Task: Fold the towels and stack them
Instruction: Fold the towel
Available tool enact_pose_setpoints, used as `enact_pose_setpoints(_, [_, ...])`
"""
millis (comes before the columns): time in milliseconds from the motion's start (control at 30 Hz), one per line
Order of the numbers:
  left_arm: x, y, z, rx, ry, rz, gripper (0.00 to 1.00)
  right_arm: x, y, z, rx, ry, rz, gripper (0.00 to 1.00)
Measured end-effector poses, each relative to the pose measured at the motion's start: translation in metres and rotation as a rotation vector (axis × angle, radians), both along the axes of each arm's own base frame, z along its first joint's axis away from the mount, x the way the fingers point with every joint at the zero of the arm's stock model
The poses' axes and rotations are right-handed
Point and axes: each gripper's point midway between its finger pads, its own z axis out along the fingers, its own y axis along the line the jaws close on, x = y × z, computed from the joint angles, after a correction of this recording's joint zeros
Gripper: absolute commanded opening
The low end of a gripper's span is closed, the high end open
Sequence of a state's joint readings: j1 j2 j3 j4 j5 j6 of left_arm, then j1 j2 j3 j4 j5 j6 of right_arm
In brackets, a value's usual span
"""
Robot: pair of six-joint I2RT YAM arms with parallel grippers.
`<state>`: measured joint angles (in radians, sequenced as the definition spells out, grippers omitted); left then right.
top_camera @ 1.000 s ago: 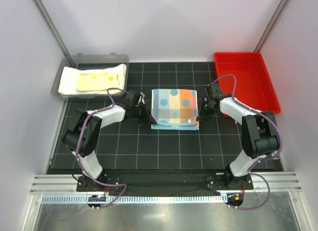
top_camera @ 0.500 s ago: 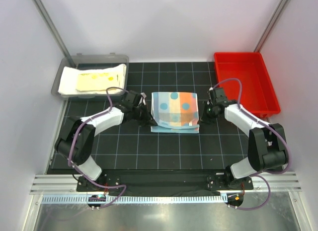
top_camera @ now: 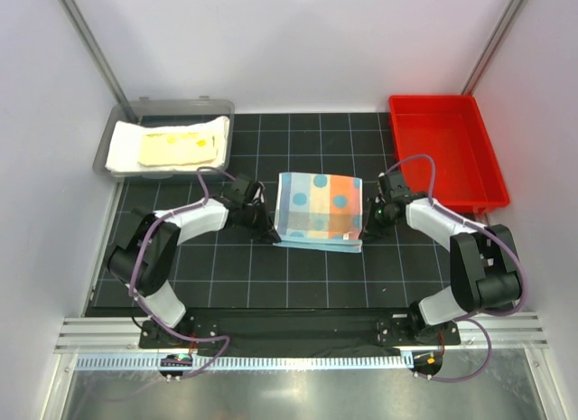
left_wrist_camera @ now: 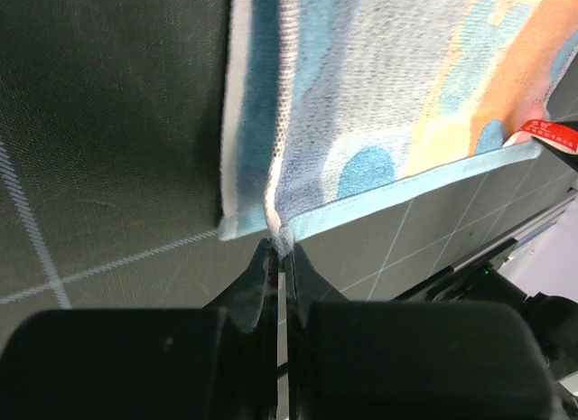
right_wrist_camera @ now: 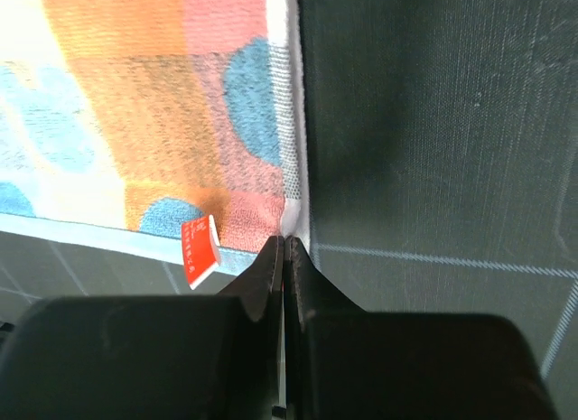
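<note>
Your desk (top_camera: pixel 226 275) is a black mat ruled with a pale grid, and you have three things directly on it. A light-blue towel (top_camera: pixel 319 210) with orange and pastel patches and blue dots lies folded near the middle, a lower layer peeking out along its near edge. A grey bin (top_camera: pixel 163 107) sits at the far left corner, reaching past the mat's edge. A red tray (top_camera: pixel 447 101) sits at the far right corner, also partly off the mat.

**Bright, even top view; softer wrist close-ups**

The top view is sharp and evenly lit from above, with faint shadows and a dull glare on the metal strip (top_camera: pixel 289 393) at the near edge. The wrist views are dimmer. The left gripper (left_wrist_camera: pixel 278 248) and right gripper (right_wrist_camera: pixel 283 248) blur near the lens, while the light-blue towel (right_wrist_camera: pixel 135 104) weave stays crisp.
</note>
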<state>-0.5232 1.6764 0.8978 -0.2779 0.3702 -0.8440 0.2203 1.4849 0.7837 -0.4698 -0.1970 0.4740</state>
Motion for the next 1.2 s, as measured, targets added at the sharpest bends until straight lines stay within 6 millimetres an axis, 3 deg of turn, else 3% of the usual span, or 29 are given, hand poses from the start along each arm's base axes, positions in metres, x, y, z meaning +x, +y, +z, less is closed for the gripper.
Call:
enact_pose_setpoints(133, [0.02,-0.009,0.031,-0.006,-0.051,-0.01,0.0,0.02,0.003,0.032,0.003,-0.057,0.0,0.01])
enact_pose_setpoints(233, [0.036,-0.016,0.067,-0.038,-0.135,-0.017,0.0,0.042,0.006,0.076,0.022,-0.183,0.003,0.01])
enact_pose_setpoints(300, [0.036,-0.016,0.084,-0.05,-0.177,-0.019,0.0,0.042,0.007,0.093,0.039,-0.24,0.006,0.01])
enact_pose_setpoints(367, [0.03,-0.013,0.089,-0.052,-0.192,-0.02,0.0,0.033,0.007,0.097,0.058,-0.273,0.01,0.01])
enact_pose_setpoints(467, [0.015,-0.005,0.075,-0.036,-0.17,-0.021,0.0,0.008,0.006,0.072,0.074,-0.222,0.007,0.01])
enact_pose_setpoints(567, [-0.008,0.007,0.039,0.012,-0.081,-0.026,0.0,-0.021,0.004,0.033,0.073,-0.107,-0.008,0.01])
enact_pose_setpoints(667, [-0.023,0.01,0.013,0.044,-0.009,-0.043,0.0,-0.036,0.004,0.014,0.072,-0.048,-0.007,0.01])
enact_pose_setpoints(800, [-0.027,0.012,-0.003,0.061,0.016,-0.046,0.0,-0.034,0.006,0.004,0.077,-0.037,-0.009,0.01])
enact_pose_setpoints(1133, [-0.023,0.011,-0.005,0.06,-0.001,-0.045,0.04,-0.035,0.006,-0.007,0.076,-0.032,-0.013,0.01])
enact_pose_setpoints(1200, [-0.024,0.011,-0.007,0.064,0.003,-0.048,0.15,-0.035,0.006,-0.008,0.076,-0.029,-0.013,0.18])
